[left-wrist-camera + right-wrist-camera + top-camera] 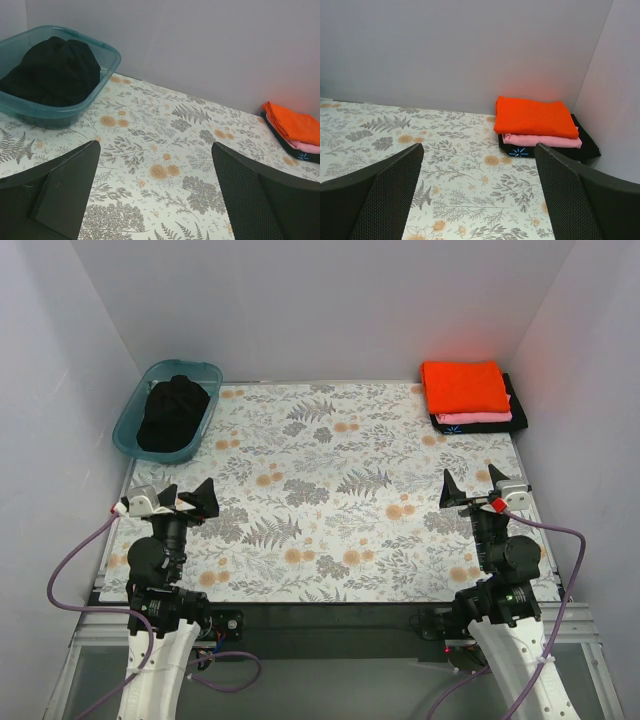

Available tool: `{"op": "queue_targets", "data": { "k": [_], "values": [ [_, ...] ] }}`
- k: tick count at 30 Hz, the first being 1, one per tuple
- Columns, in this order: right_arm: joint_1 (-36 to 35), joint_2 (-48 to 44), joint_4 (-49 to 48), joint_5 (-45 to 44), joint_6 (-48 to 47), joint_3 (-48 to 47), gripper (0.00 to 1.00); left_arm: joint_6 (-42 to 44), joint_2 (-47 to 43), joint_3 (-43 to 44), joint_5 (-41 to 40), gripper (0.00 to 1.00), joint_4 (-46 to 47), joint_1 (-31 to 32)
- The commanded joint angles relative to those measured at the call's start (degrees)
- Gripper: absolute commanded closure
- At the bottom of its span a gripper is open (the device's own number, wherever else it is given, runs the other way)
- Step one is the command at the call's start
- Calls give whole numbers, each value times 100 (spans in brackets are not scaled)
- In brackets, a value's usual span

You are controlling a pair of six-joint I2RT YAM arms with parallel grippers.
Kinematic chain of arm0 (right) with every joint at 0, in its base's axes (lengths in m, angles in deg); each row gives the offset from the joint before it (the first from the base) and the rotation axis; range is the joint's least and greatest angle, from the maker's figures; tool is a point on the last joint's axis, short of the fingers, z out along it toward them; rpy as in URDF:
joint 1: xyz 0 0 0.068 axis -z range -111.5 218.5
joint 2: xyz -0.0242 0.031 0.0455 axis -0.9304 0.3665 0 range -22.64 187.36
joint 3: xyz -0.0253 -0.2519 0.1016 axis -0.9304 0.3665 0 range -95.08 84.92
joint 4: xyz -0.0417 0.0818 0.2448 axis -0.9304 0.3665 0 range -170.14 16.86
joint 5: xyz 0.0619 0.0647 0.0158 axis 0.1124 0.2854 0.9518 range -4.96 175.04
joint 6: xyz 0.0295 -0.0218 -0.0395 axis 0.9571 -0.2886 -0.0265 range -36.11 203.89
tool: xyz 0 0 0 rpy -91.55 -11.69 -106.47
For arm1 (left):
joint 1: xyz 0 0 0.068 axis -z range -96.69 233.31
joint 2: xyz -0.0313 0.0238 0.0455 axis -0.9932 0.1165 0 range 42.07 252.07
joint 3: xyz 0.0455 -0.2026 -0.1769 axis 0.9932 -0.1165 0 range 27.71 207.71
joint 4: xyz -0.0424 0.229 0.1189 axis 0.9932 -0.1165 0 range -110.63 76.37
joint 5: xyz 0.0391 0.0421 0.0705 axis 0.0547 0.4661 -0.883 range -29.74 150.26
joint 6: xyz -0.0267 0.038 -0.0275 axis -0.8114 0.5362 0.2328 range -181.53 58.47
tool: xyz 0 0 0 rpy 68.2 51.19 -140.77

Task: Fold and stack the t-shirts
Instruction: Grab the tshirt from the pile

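A folded stack lies at the far right corner: the bright orange t-shirt [463, 386] on top, the pink t-shirt [484, 418] under it, the black t-shirt with a light-blue mark [519, 152] at the bottom. The stack also shows in the left wrist view [295, 126]. The large plain black t-shirt [172, 414] lies crumpled in the teal tub [132, 412] at the far left, also in the left wrist view [52, 70]. My left gripper [187, 496] and right gripper [471, 488] are open and empty, raised near the table's front, far from all shirts.
The table wears a floral-patterned cloth [330, 490]. White walls close in the back and both sides. The teal tub [107, 50] stands against the far left corner.
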Motion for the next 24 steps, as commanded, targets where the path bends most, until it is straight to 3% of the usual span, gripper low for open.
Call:
{"op": "queue_targets", "data": {
  "k": [1, 5, 11, 19, 24],
  "values": [
    [-31, -46, -50, -8, 58, -226, 2, -74, 97, 58, -136, 6, -27, -29],
    [-22, -204, -41, -35, 67, -182, 2, -320, 299, 164, -250, 6, -89, -29],
    [-48, -152, -50, 176, 137, -164, 2, -803, 1282, 322, -855, 6, 384, -29],
    [-374, -161, -50, 44, 164, -120, 2, -1270, 4495, 1507, -1490, 5, 1326, -46],
    [-531, -196, -50, -18, 137, -94, 2, -1323, 6335, 3159, -1981, 5, 852, -117]
  ]
}}
